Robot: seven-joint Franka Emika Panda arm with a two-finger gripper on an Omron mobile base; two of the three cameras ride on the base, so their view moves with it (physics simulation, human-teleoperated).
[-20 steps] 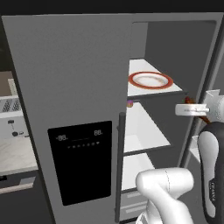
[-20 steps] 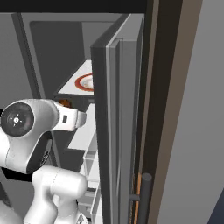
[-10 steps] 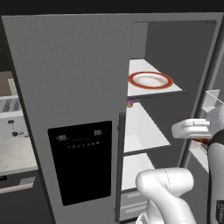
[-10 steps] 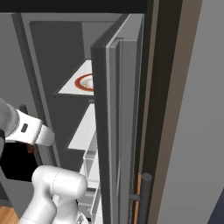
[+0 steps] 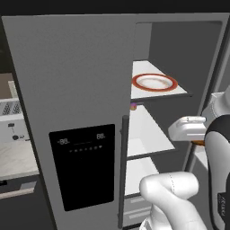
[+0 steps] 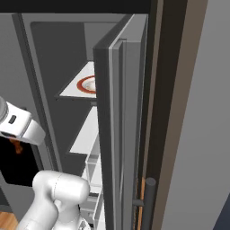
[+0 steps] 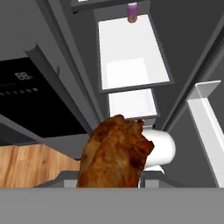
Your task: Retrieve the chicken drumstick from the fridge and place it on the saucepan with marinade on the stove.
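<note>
The chicken drumstick (image 7: 114, 153), a browned reddish lump, sits at the bottom of the hand view and covers the fingertips. My gripper (image 5: 196, 138) is shut on it in front of the fridge's open right compartment, level with the middle shelf; a brown bit of the drumstick (image 6: 17, 146) shows under the white hand. The grey fridge (image 5: 67, 90) has its left door closed, with a black dispenser panel (image 5: 83, 164), and its right door (image 6: 119, 134) swung wide open. The saucepan, marinade and stove are out of view.
A white red-rimmed plate (image 5: 154, 82) lies on the upper shelf. A small pink-purple can (image 7: 132, 12) stands at the left of the middle shelf (image 7: 129, 52). The open door's edge and bins (image 7: 205, 113) are close on the right. Wooden floor (image 7: 35, 162) lies below.
The hand with the drumstick has dropped from upper-shelf height to middle-shelf height and drawn slightly back out of the fridge. The arm's elbow has swung lower.
</note>
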